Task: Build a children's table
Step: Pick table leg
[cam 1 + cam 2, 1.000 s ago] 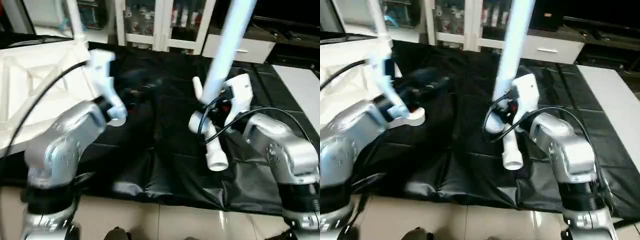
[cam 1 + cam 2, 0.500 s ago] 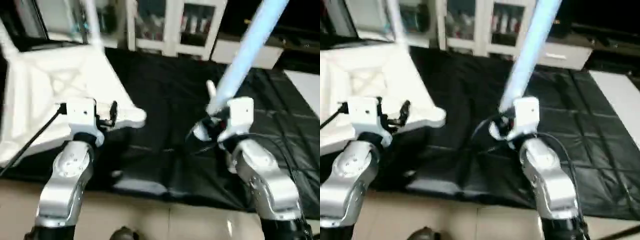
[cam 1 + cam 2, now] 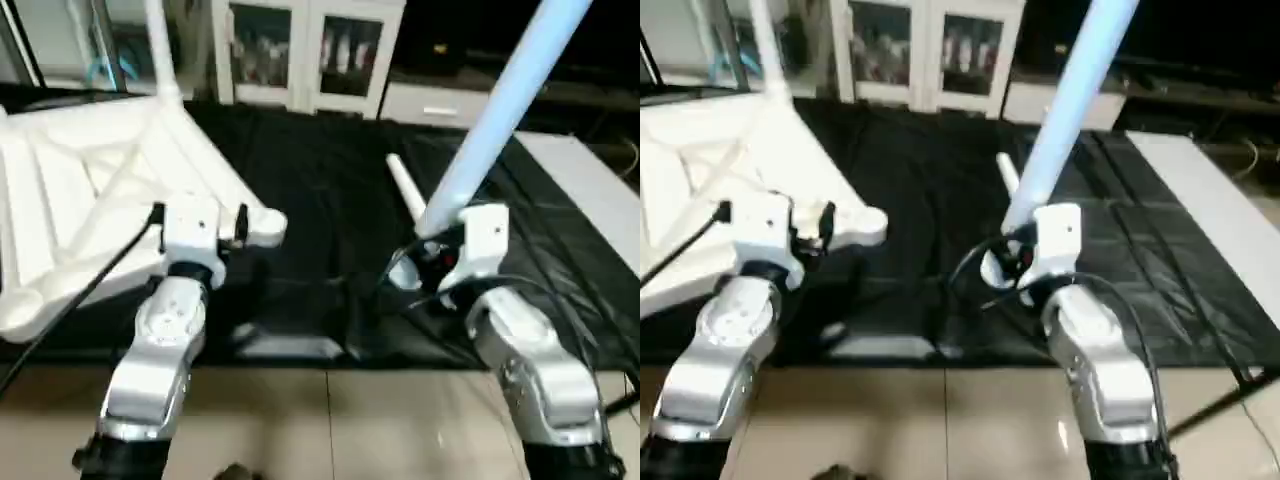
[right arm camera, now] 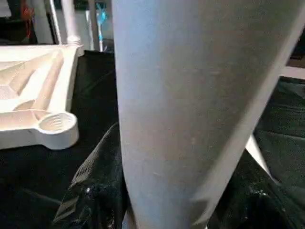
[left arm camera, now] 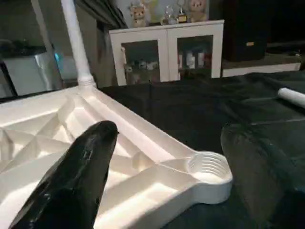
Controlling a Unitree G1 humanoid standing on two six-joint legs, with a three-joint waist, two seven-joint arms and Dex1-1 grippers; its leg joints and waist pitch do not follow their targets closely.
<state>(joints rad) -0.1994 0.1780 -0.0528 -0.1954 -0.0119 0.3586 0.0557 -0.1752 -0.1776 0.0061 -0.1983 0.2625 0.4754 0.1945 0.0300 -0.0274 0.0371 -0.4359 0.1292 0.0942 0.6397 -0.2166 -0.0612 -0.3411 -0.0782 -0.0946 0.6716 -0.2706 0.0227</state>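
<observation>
A black-covered bench [image 3: 330,200] carries the upturned white tabletop [image 3: 90,210], which lies ribs-up on the robot's left side, one leg [image 3: 158,45] already standing upright in its far corner socket. Behind the bench stands a white glass-fronted cabinet [image 3: 305,50]. The tabletop's near round corner socket [image 5: 208,167] is bare, its ridged inner wall visible in the left wrist view. The left gripper [image 3: 198,222] hovers just on the near side of that socket, jaws released and spread wide, holding nothing. On the robot's right, the right gripper [image 3: 1025,255] has its jaws clenched around a second long white leg [image 3: 500,110], which slants up and away toward the right. A third leg [image 3: 405,188] lies flat on the black cover just beyond the right gripper, well apart from the tabletop.
</observation>
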